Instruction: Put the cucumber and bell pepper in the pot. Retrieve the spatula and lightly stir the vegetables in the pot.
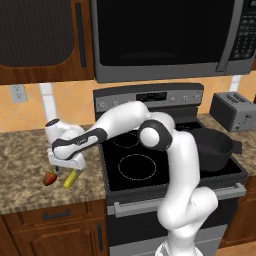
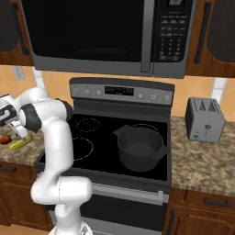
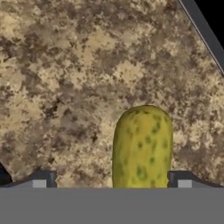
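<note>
The yellow-green cucumber (image 1: 71, 178) lies on the speckled counter left of the stove, and the small red bell pepper (image 1: 49, 178) sits just to its left. My gripper (image 1: 67, 170) hangs open right above them, pointing down. In the hand view one end of the cucumber (image 3: 142, 146) lies between the two fingertips (image 3: 43, 178), nearer the right one, and neither tip touches it. From the right base view, the cucumber (image 2: 20, 143) and pepper (image 2: 5, 139) lie under the gripper (image 2: 21, 135). The dark pot (image 1: 215, 147) stands on the stove's right side, empty (image 2: 140, 148). The spatula is out of view.
The black stovetop (image 1: 135, 167) lies between the vegetables and the pot, and its edge (image 3: 203, 30) crosses a corner of the hand view. A toaster (image 2: 204, 119) stands on the right counter. A microwave (image 1: 165, 35) hangs over the stove. My own arm arches over the left burners.
</note>
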Controlling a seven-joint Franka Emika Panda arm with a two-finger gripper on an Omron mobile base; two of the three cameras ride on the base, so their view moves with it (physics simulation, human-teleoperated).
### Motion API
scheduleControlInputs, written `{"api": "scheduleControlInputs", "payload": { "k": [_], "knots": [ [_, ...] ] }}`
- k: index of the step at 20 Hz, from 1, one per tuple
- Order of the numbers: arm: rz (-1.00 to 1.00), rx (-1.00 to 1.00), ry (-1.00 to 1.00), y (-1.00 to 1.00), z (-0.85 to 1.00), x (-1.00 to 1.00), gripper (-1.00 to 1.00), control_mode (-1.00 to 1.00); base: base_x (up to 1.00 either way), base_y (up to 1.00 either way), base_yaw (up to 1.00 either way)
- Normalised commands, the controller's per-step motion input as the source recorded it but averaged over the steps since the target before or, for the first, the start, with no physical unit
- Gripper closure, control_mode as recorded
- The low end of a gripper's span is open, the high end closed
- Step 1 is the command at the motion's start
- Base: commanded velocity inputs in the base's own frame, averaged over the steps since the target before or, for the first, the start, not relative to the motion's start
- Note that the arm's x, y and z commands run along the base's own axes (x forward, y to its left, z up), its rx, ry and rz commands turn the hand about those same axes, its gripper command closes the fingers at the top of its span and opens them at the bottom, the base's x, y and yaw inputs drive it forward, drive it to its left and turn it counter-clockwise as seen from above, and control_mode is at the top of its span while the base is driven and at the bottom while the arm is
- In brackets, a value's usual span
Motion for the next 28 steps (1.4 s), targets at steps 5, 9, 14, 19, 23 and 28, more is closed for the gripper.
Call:
{"api": "scheduleControlInputs", "payload": {
  "k": [5,9,14,19,23,28],
  "knots": [
    [-0.09,-0.02,0.0,-0.3,-0.08,-0.21,-1.0,-1.0,0.0,0.0,0.0],
    [-0.01,0.0,0.0,-0.65,-0.07,-0.33,-1.0,-1.0,0.0,0.0,0.0],
    [0.0,0.01,-0.04,-0.67,-0.16,-0.34,-1.0,-1.0,0.0,0.0,0.0],
    [0.08,0.13,-0.11,-0.11,-0.36,0.06,-1.0,-1.0,0.0,0.0,0.0],
    [0.11,0.18,-0.13,0.0,-0.47,0.14,-1.0,-1.0,0.0,0.0,0.0],
    [0.01,0.13,-0.05,0.0,-0.55,0.0,-1.0,-1.0,0.0,0.0,0.0]
  ]
}}
